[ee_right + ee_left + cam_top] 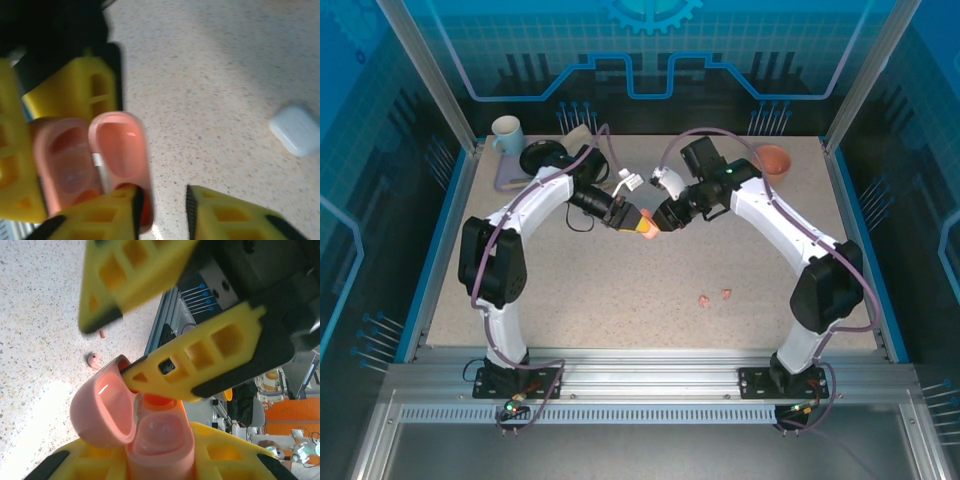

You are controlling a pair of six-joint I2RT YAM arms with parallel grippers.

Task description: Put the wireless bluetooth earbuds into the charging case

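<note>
Over the speckled table (620, 300) your left gripper (631, 219) clamps the open pink case (160, 440) — the right gripper (161, 212), jaws apart by its lid (120, 150), may nudge it shut.

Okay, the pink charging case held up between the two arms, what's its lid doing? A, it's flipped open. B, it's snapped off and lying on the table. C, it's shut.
A: the pink case sits clamped in the left tool, and its lid is swung open on the hinge beside the body, so the inside shows.
</note>
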